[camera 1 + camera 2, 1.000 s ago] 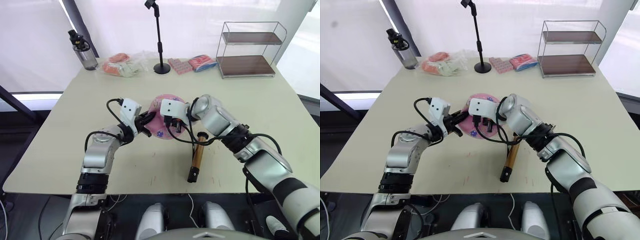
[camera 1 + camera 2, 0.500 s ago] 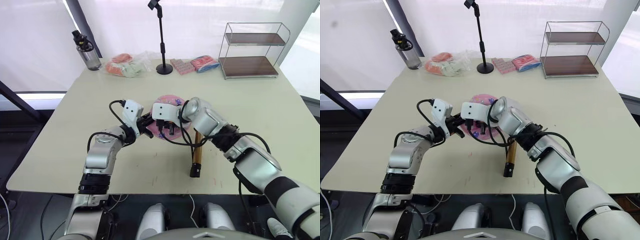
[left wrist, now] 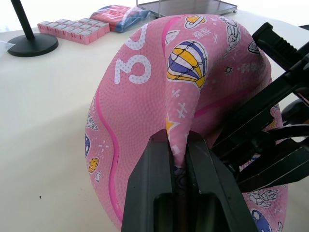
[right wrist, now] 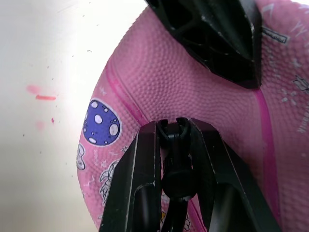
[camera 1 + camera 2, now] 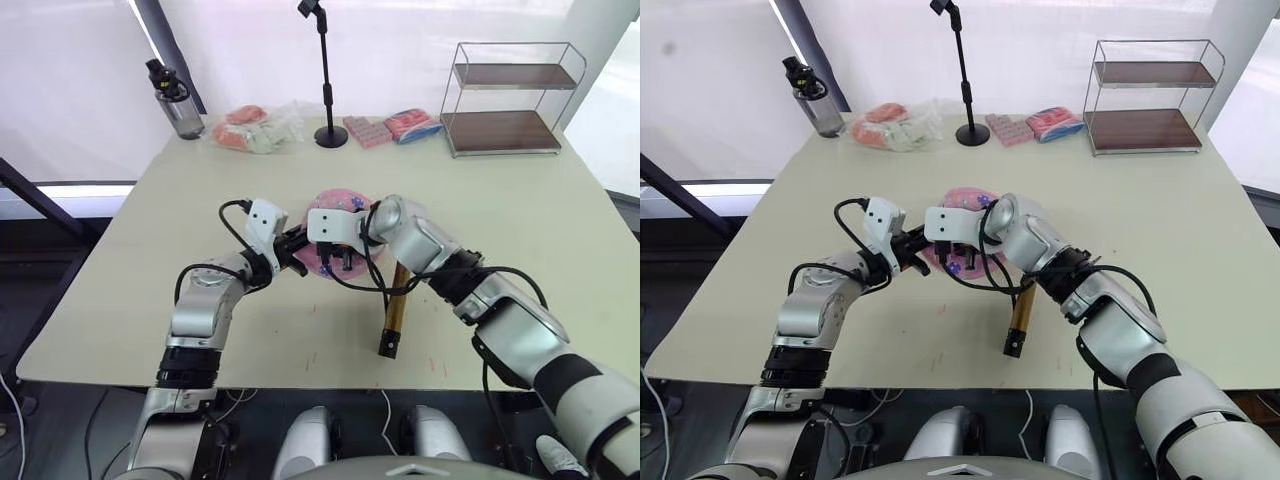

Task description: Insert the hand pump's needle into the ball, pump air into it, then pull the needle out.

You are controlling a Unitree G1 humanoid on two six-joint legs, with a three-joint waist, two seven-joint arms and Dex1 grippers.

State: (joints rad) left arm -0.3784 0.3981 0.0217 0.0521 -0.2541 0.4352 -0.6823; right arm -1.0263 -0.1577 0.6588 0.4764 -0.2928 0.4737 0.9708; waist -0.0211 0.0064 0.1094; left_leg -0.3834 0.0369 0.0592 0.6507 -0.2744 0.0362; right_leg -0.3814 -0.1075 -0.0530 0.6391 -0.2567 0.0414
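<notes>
The pink, partly flat ball [image 5: 341, 201] lies at the middle of the table. My left gripper [image 3: 178, 146] is shut on a raised fold of its skin, on the ball's left side [image 5: 297, 248]. My right gripper [image 4: 177, 137] is shut on the small black fitting of the needle [image 4: 177, 159], whose tip is pressed against the ball's near side; the thin pin itself is hidden. The black hose [image 5: 366, 285] loops from there to the hand pump [image 5: 395, 312], which lies flat on the table to the right of the ball, apart from both grippers.
Along the table's far edge stand a water bottle [image 5: 172, 100], a plastic bag of items [image 5: 256, 133], a microphone stand [image 5: 327, 137], pink packets [image 5: 364, 131] and a wire shelf [image 5: 505, 100]. Bare tabletop lies left and right of the arms.
My right gripper has moved a little left along the ball's near side, closer to my left gripper, still holding the fitting. The left gripper keeps its pinch. The camera view shifted slightly.
</notes>
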